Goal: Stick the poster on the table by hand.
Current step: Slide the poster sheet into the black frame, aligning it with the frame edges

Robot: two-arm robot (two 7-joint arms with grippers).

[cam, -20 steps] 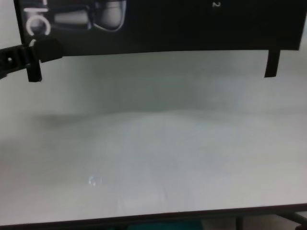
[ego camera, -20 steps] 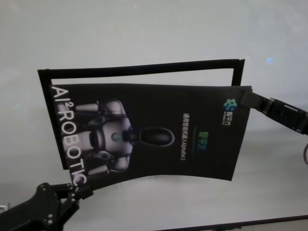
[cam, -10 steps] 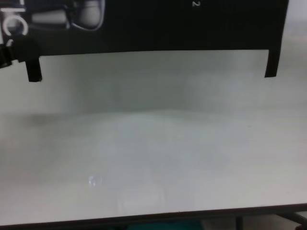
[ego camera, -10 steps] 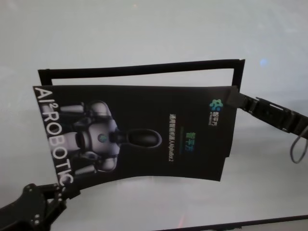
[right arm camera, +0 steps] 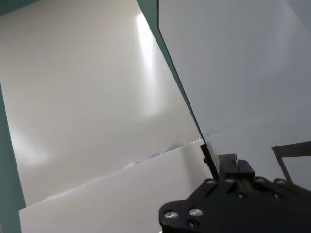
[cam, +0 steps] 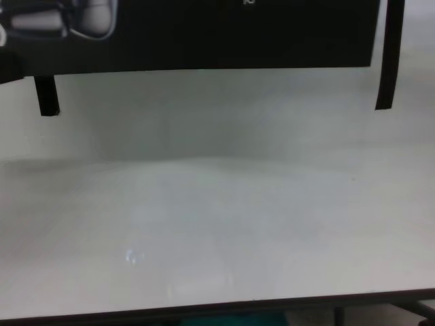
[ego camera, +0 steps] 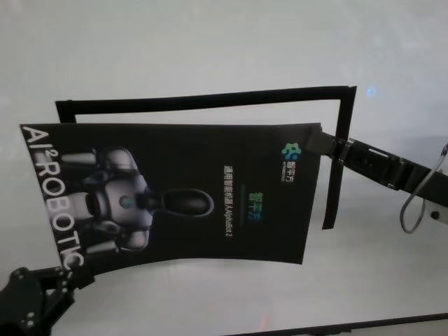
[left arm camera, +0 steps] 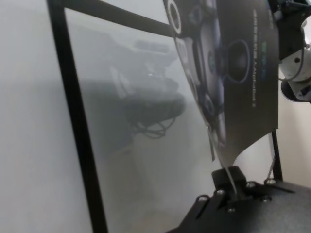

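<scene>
The poster (ego camera: 189, 189), black with a silver robot figure and white lettering, hangs slightly bowed above the white table (ego camera: 210, 42). At the near left my left gripper (ego camera: 70, 274) is shut on the poster's corner by the lettering. The left wrist view shows that corner pinched in the gripper (left arm camera: 228, 180) and the poster (left arm camera: 233, 73) rising away from it. On the right, my right gripper (ego camera: 327, 145) is shut on the far right corner. In the right wrist view the gripper (right arm camera: 216, 162) holds the poster's pale back (right arm camera: 97, 97). The poster's near edge (cam: 204, 34) crosses the top of the chest view.
Narrow black strips (ego camera: 203, 100) lie on the table as a partial frame behind and to the right of the poster, and their ends (cam: 387, 61) show in the chest view. A cable loop (ego camera: 413, 210) hangs from the right arm. The table's dark front edge (cam: 217, 307) is near.
Both grippers have carried the poster to the left, so it now overhangs the strips' left end and uncovers the right strip.
</scene>
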